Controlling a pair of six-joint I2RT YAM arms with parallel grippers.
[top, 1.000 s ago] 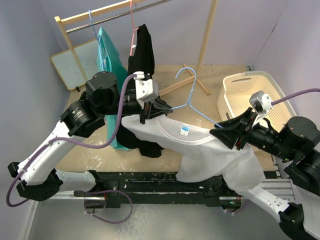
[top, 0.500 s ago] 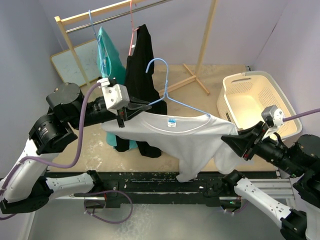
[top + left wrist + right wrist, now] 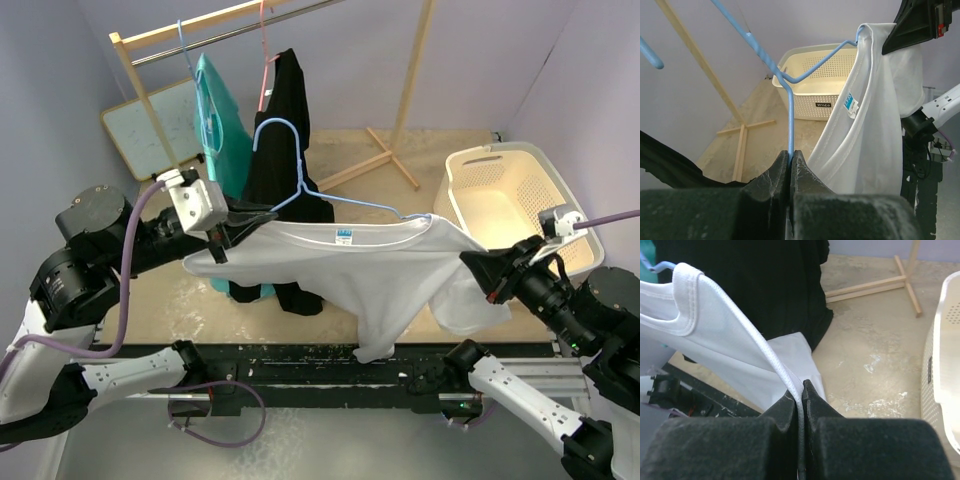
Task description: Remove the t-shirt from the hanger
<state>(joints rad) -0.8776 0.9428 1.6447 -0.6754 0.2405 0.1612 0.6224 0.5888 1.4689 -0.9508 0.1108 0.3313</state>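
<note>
T-shirt (image 3: 372, 272) on blue hanger (image 3: 791, 120), midair

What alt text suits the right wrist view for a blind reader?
The right claw is shut on the stretched edge of a white t-shirt. Behind hangs a black garment, with a cream laundry basket at the right edge.
</note>
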